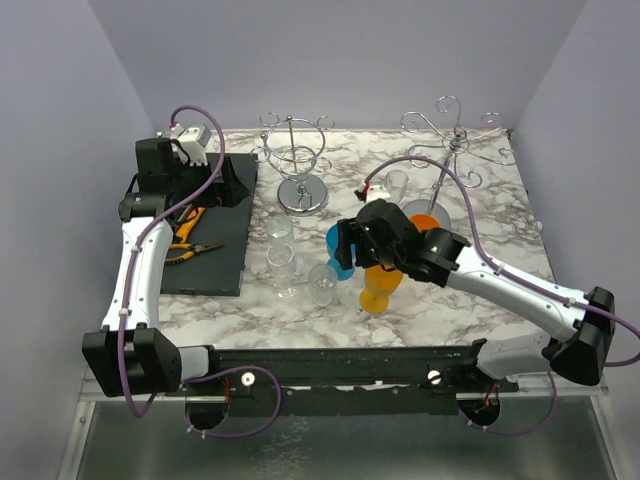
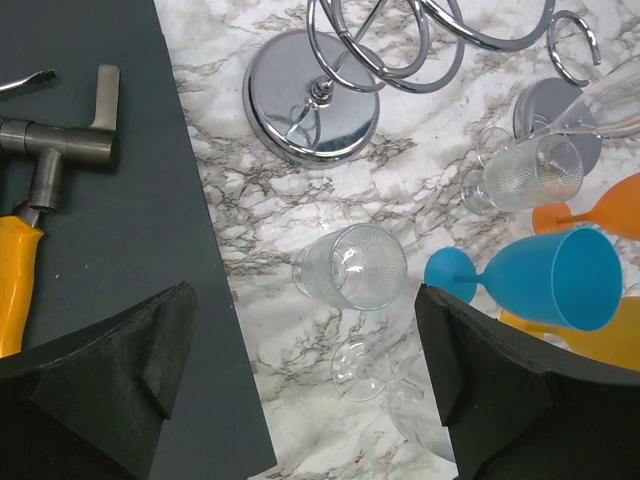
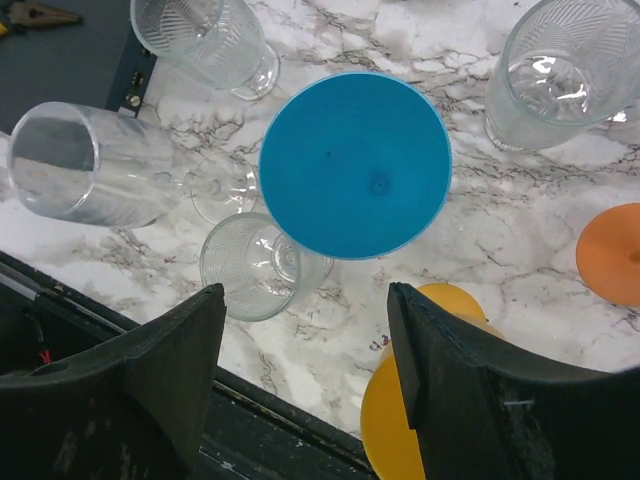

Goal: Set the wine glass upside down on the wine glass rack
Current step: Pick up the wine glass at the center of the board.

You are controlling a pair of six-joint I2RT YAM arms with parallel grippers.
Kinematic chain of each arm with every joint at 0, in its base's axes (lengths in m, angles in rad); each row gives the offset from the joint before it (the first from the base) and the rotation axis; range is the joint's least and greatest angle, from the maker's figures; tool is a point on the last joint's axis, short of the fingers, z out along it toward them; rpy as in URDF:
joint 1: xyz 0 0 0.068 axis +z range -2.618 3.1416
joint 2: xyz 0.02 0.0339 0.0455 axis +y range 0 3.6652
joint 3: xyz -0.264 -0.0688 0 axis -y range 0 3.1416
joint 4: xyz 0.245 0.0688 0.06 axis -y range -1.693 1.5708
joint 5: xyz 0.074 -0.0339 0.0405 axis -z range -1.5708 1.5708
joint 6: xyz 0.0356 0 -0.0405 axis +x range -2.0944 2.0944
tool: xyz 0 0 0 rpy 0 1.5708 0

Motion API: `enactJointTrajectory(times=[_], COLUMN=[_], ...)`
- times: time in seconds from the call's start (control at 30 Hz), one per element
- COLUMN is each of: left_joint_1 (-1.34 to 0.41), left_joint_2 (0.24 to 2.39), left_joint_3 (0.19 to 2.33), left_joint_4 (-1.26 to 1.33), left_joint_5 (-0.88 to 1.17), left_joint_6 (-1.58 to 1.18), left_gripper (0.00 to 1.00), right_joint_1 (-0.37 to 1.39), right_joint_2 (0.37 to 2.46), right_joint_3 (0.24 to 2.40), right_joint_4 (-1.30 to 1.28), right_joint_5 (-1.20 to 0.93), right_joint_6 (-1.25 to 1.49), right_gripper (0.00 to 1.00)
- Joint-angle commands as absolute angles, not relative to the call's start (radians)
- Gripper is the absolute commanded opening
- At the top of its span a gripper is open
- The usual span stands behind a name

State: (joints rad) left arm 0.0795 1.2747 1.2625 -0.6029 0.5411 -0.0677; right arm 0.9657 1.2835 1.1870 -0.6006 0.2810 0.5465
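- Blue wine glass upright on the marble worktop, mouth up, in the middle of a cluster of glasses and well apart from both racks.
- Right end effector right above that cluster, fingers spread and clasping nothing. Blue rim just ahead of the fingertips in the wrist view, with no contact to be seen.
- Left end effector released, pads wide apart and empty, hanging over the line where the dark mat meets the marble.
- Chrome wine glass rack on a round mirrored base at the rear centre of the worktop.
- Second chrome rack at the rear right.
- Yellow glass just beside the blue one on the near side, partly hidden under the right fingers.
- Orange glass behind the right arm.
- Small clear glass beside the blue bowl towards the near edge, rims overlapping in the wrist view.
- Tall clear glass further left.
- Ribbed clear glass near the mat.
- Wide ribbed glass on the far right side.
- Orange-handled pliers flat on the mat, with a grey metal tool next to them.
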Motion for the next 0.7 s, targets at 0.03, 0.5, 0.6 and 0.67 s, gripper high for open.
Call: enactJointTrajectory(times=[0.03,0.5,0.6,0.67], left_joint_1=[0.087,0.087,0.087,0.087], left_joint_2=[1.272,1.231,1.216,1.206], left_joint_3=[1.31,1.316,1.318,1.322], left_joint_4=[-0.649,-0.672,-0.684,-0.692], left_joint_5=[0.595,0.659,0.669,0.676], left_joint_6=[-0.065,-0.073,-0.066,-0.062], left_gripper=[0.99,0.99,0.99,0.99], right_joint_1=[0.987,1.044,1.044,1.043], right_joint_2=[1.372,1.5,1.531,1.554], right_joint_3=[1.223,1.18,1.182,1.184], right_joint_4=[-0.576,-0.549,-0.538,-0.535], right_joint_5=[0.267,0.28,0.284,0.287], right_joint_6=[0.559,0.6,0.594,0.592], right_gripper=[0.69,0.63,0.59,0.54])
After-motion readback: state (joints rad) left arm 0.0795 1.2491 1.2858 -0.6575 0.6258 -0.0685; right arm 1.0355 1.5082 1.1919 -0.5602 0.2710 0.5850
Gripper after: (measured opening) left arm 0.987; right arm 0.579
